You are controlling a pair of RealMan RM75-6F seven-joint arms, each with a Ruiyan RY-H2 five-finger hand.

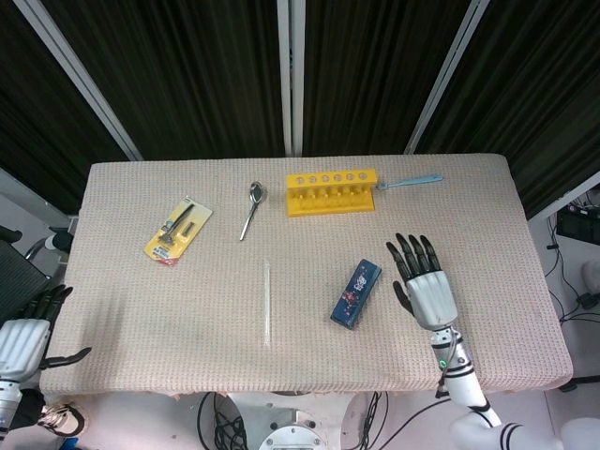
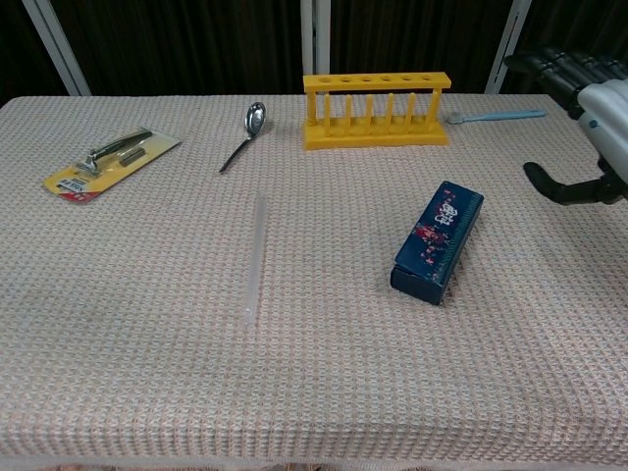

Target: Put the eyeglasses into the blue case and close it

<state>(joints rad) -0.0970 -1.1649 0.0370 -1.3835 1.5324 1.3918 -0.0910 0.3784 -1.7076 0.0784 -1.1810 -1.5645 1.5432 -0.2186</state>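
The blue case (image 1: pixel 355 293) (image 2: pixel 438 241) lies closed on the table right of centre, its patterned lid facing up. My right hand (image 1: pixel 425 284) (image 2: pixel 590 123) hovers to the right of the case, apart from it, fingers spread and holding nothing. My left hand (image 1: pixel 26 336) hangs off the table's front left corner, fingers apart and empty; the chest view does not show it. No eyeglasses are visible in either view.
A yellow test-tube rack (image 1: pixel 331 193) (image 2: pixel 376 109) stands at the back, with a light blue toothbrush (image 1: pixel 410 181) (image 2: pixel 496 116) to its right. A spoon (image 1: pixel 252 208) (image 2: pixel 242 134), a carded razor (image 1: pixel 177 231) (image 2: pixel 110 161) and a clear tube (image 1: pixel 266 302) (image 2: pixel 254 257) lie to the left.
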